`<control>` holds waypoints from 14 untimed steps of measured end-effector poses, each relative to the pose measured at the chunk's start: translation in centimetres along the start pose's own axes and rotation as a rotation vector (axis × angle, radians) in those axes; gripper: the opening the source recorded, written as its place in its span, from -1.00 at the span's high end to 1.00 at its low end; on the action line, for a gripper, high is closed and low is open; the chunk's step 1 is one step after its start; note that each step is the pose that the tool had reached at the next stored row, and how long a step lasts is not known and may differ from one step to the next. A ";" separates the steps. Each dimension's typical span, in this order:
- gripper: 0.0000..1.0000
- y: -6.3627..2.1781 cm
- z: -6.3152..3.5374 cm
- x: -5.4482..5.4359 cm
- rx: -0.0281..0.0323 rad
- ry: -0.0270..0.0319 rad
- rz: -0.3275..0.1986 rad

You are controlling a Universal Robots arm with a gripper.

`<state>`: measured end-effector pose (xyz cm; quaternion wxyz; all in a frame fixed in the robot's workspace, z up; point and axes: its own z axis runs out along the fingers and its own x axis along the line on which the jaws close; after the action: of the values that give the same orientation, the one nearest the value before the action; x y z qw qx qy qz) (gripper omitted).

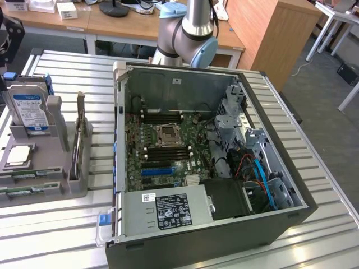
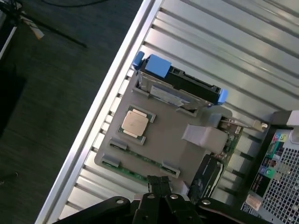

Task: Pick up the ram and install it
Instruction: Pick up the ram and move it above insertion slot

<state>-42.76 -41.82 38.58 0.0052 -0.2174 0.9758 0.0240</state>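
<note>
The ram (image 1: 23,178) is a thin green stick lying flat in a slot along the front of the grey holder (image 1: 53,188); a second green stick (image 1: 22,190) lies beside it. From the wrist view I look down from well above on the ram (image 2: 140,160) in the same holder (image 2: 173,135). My gripper (image 2: 159,180) hangs high over the holder's edge near the sticks, shut and holding nothing. The black memory slots (image 1: 166,117) sit on the motherboard inside the open computer case (image 1: 120,112).
A silver hard drive (image 1: 29,112) with a blue-white label stands upright in the holder, and a square CPU chip (image 1: 18,156) lies flat beside it. The arm's base (image 1: 188,33) rises behind the case. The ribbed metal table (image 1: 325,185) ends at a floor drop (image 2: 46,93).
</note>
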 end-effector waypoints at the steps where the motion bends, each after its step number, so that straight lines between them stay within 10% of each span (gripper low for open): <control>1: 0.80 0.00 0.00 0.0 -0.0004 0.0009 -0.018; 14: 0.80 -0.01 0.10 0.0 -0.0051 0.0114 -0.255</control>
<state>-42.76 -41.82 38.48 0.0021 -0.3397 0.9402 0.0244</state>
